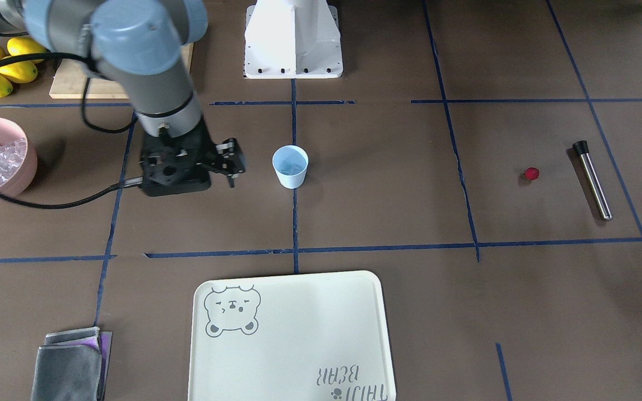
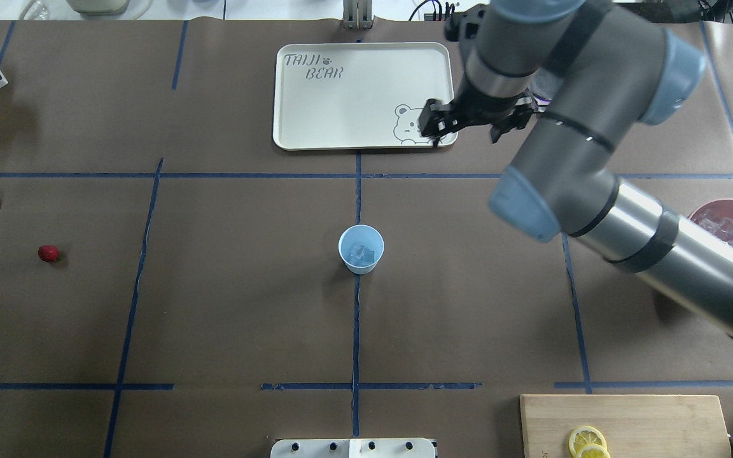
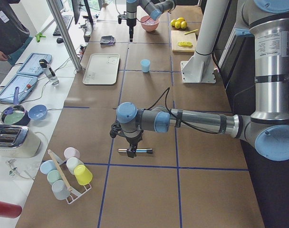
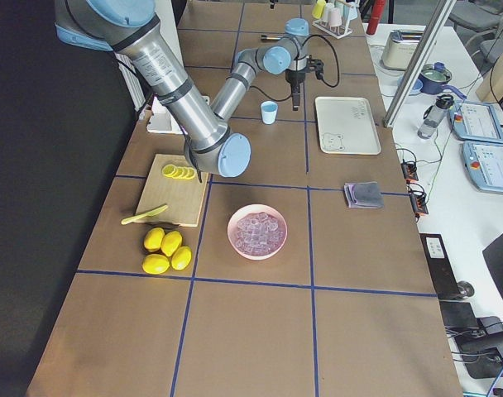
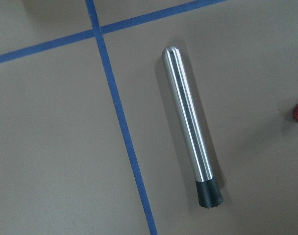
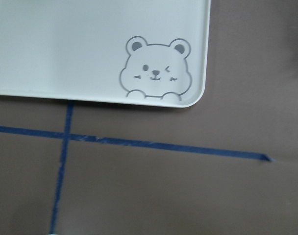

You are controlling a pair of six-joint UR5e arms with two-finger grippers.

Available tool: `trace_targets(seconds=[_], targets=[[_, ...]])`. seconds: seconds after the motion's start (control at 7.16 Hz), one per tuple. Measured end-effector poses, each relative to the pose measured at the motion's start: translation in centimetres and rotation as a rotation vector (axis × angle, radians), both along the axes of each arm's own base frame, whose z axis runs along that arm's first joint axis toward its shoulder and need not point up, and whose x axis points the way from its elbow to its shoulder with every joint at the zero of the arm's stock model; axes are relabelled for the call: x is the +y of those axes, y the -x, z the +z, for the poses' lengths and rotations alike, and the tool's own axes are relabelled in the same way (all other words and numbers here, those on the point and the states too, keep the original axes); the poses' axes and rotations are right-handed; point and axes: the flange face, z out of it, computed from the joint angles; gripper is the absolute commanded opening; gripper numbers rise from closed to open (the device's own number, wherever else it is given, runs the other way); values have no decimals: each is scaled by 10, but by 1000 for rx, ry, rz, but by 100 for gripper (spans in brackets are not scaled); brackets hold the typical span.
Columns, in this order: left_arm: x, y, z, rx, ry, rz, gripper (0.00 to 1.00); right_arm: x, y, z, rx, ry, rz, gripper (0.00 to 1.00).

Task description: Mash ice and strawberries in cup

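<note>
1. Two arms, one job. The right gripper [image 1: 230, 164] hangs beside the light-blue cup [image 1: 290, 175] at mid-table, its jaws apparently spread and holding nothing, though the angle is poor. The left gripper [image 3: 130, 151] hovers over the steel muddler [image 1: 593, 181] at the robot's left end; it is spread.
2. The ice [image 2: 363, 253] already sits in the cup. The strawberry [image 1: 531, 174] lies on the bare table just beside the muddler and well apart from the cup, so the mix is not yet complete.
3. The step in hand looks to be a pick at the left end. Done well, the jaws come straight down across the bar's narrow width, near mid-length, and close squarely. A round steel bar is likely to roll or slip from a skewed pinch. The berry looks small and soft and wants a light, centred grip.
4. A finger closing on one could knock the other away.
5. Also in the scene are a pink bowl [image 1: 20, 178] of more cubes, lemons [image 1: 3, 67] and a cutting board [image 2: 627, 420] on the robot's right. A bear-printed tray [image 1: 298, 345] and folded grey cloths [image 1: 67, 367] lie on the far side. None lies between muddler and cup. The right arm, close to the cup, is the likeliest obstruction.
</note>
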Motion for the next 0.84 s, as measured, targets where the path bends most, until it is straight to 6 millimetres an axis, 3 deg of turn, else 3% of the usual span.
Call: trace_targets(seconds=[0.28, 0.42, 0.56, 0.84], targets=[[-18, -4, -17, 3, -40, 1, 100, -43, -119, 85, 35, -77, -93, 99], [-31, -7, -29, 10, -68, 2, 100, -51, -183, 136, 48, -110, -142, 99], [-41, -9, -40, 17, -92, 4, 100, -47, -245, 190, 58, -133, -184, 99], [-48, -11, -48, 23, -110, 6, 100, -9, -353, 298, 84, -137, -237, 99]])
